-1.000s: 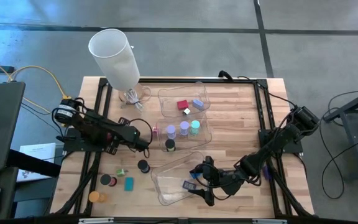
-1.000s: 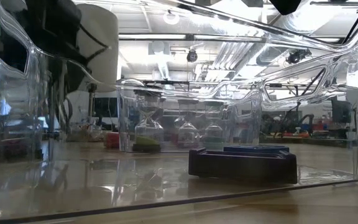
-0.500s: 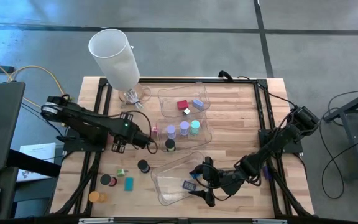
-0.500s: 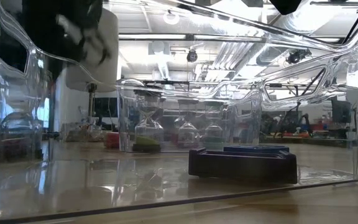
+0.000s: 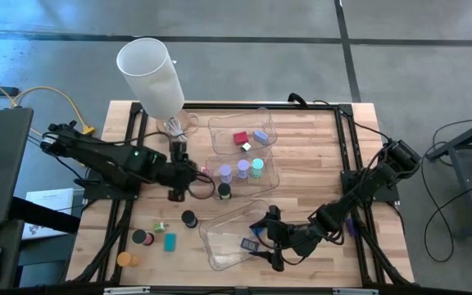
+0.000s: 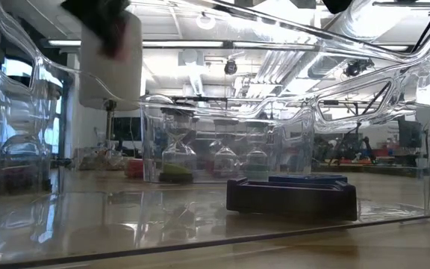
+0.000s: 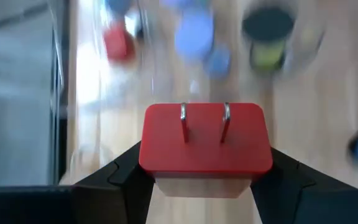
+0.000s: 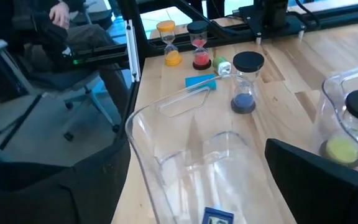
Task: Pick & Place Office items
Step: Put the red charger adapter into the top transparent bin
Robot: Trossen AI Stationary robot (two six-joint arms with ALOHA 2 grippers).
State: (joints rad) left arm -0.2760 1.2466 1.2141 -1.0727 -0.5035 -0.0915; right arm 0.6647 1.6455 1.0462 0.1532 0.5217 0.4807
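1. While the left claw is clamped on a small red block with two metal prongs, it hangs over the wooden counter, just left of the middle clear plastic tray.
2. From the left wrist view the red block sits squarely between the two dark fingers, prongs pointing forward, so the grip looks secure.
3. My judgement is that the carrying step is in hand: the piece is picked and is on its way to a tray.
4. The far clear tray already holds a red block and a pale blue block, so it seems the proper place for this one.
5. The next move then calls for a travel to the far right, over the tray wall, and a release above a bare part of its floor.
6. The right claw waits with its fingers wide apart at the near clear tray, beside a flat dark blue rectangle which lies inside it.
7. Several small hourglass-like cylinders and a flat teal rectangle lie on the near left of the counter, not yet sorted.
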